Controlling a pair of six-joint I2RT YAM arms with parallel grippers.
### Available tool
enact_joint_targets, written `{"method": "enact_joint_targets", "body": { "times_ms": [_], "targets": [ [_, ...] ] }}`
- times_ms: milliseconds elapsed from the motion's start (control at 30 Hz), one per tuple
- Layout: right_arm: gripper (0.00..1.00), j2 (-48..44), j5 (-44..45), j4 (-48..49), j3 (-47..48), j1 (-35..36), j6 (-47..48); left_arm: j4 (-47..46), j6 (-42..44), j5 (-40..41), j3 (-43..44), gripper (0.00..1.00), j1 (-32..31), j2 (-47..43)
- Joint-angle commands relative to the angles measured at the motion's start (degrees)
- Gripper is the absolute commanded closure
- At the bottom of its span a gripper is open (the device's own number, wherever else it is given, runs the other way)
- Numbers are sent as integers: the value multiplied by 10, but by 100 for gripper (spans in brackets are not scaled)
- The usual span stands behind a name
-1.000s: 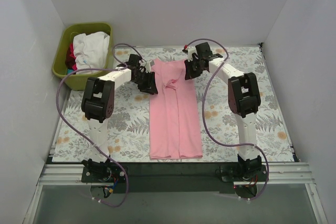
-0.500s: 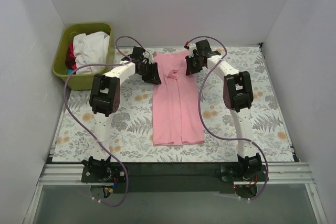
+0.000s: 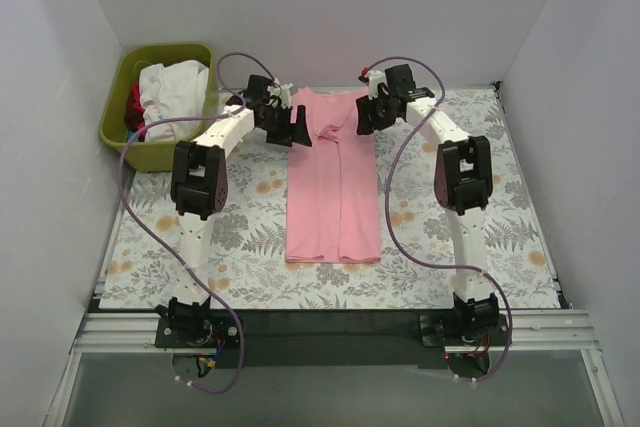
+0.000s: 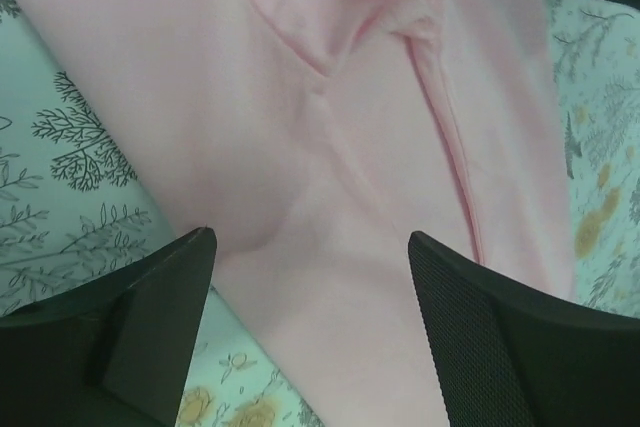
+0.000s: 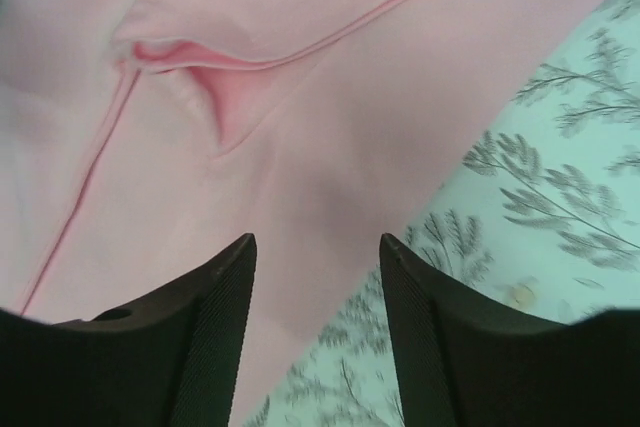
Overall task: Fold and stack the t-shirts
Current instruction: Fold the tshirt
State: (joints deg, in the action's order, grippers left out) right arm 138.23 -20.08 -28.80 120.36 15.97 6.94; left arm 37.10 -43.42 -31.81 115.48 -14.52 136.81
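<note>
- Green bin (image 3: 122, 77), well out past the left gripper's outer side: held a heap of white and red garments (image 3: 175, 87), none of them folded by the look of it.
- Left gripper (image 3: 297, 127): jaws spread, holding nothing, poised over the shirt's left shoulder edge.
- Pink t-shirt (image 3: 335, 192): lay flat on the floral table cover (image 3: 480, 247), collar end beneath and between both grippers. The sides were turned in to make a narrow strip, so the lengthwise folds seemed done and the crosswise fold remained.
- Right gripper (image 3: 365, 117): jaws spread, empty, over the right shoulder edge.
- Stack: none seen.
</note>
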Motion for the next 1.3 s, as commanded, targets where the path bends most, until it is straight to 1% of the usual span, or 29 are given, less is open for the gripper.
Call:
{"method": "enact_joint_targets", "body": {
  "times_ms": [0,33,67,100,133,167,200,233,267,300,333,367,400,433,467,500,533,567,600,633,667,700,733,800,867,1000,1267],
  "targets": [
    [39,-168,7,2,-25,-10,97,16,55,-26,-42,21,4,-181],
    [38,-216,12,2,-48,-9,109,4,74,-24,-61,21,4,-215],
    [34,-241,16,2,-64,-9,141,-10,82,-19,-89,20,4,-245],
    [34,-266,15,4,-78,-9,157,-26,86,-12,-116,19,4,-274],
    [31,-308,17,2,-91,-8,173,-64,90,-14,-174,18,4,-338],
    [30,-330,20,7,-123,-8,184,-82,113,-19,-202,18,4,-366],
    [25,-349,18,3,-136,-7,211,-98,126,-40,-227,16,4,-397],
    [16,-382,19,-12,-149,-6,228,-111,138,-46,-281,15,2,-442],
    [2,-399,7,-29,-169,-5,250,-129,160,-45,-299,14,1,-465],
    [2,-416,-40,-72,-187,-3,304,-126,179,-58,-317,12,-5,-482],
    [2,-452,-52,-84,-209,0,317,-111,203,-75,-328,11,-8,-495],
    [2,-469,-60,-96,-234,5,327,-65,227,-89,-348,10,-9,-515],
    [2,-485,-67,-114,-290,22,338,-42,266,-96,-358,11,-12,-523],
    [2,-518,-65,-134,-320,33,355,-18,284,-118,-371,12,-13,-530],
    [5,-537,-64,-141,-358,44,364,25,307,-130,-407,13,-13,-544],
    [6,-556,-58,-143,-429,73,374,42,349,-141,-429,15,-17,-558],
    [7,-594,-52,-140,-473,89,396,54,373,-151,-459,16,-22,-571],
    [12,-611,-47,-136,-510,105,404,66,394,-151,-488,19,-38,-585],
    [14,-626,-40,-132,-541,140,410,66,412,-149,-552,20,-49,-619],
    [16,-647,-35,-124,-605,156,413,62,452,-143,-583,21,-59,-633],
    [21,-656,-29,-105,-629,186,413,47,465,-129,-610,23,-82,-648],
    [23,-663,-17,-92,-655,200,412,33,473,-121,-666,24,-95,-672],
    [26,-673,-12,-77,-691,212,408,2,473,-113,-687,26,-106,-682],
    [31,-677,7,-36,-721,250,396,-23,474,-90,-735,28,-139,-692],
    [37,-677,24,-11,-757,279,390,-52,474,-61,-758,31,-167,-689],
    [38,-668,64,63,-797,296,389,-97,461,-29,-787,35,-183,-669],
    [44,-651,71,100,-846,308,396,-138,458,-15,-791,37,-193,-633]
  ]
}}
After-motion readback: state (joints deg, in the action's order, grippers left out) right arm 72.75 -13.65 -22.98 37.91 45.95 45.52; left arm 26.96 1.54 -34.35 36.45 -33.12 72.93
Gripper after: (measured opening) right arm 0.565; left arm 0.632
